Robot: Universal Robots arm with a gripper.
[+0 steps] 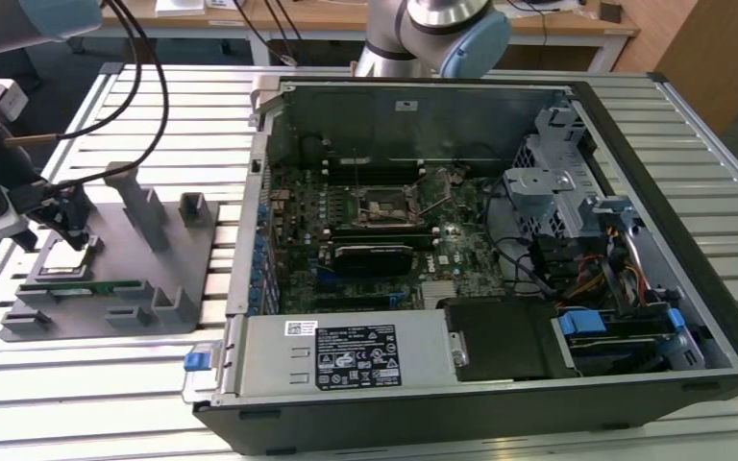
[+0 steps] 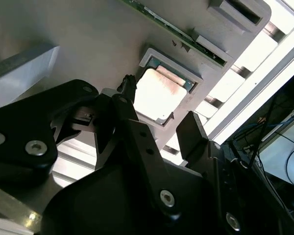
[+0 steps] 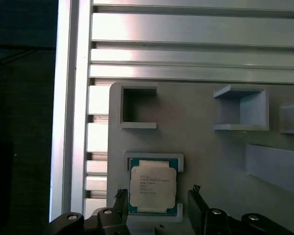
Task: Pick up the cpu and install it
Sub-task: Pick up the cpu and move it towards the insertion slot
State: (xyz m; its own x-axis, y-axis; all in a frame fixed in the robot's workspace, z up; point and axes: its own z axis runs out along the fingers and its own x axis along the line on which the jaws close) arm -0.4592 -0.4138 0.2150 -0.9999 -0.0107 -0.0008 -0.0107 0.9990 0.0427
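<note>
hovering above the grey holder plate (image 1: 119, 252), your gripper (image 3: 158, 196) has its jaws spread, one finger (image 3: 120, 198) on each side of the cpu (image 3: 153, 185), grasping nothing. the cpu lies flat in its recess on that plate, at the exterior view's left of the open computer case (image 1: 407, 115), well apart from the motherboard socket (image 1: 388, 206).

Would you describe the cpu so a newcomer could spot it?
At the exterior view's left, beside the computer case, lies a grey tray. The cpu sits in its square recess under the gripper: silvery, square, unlike the long green memory stick.
</note>
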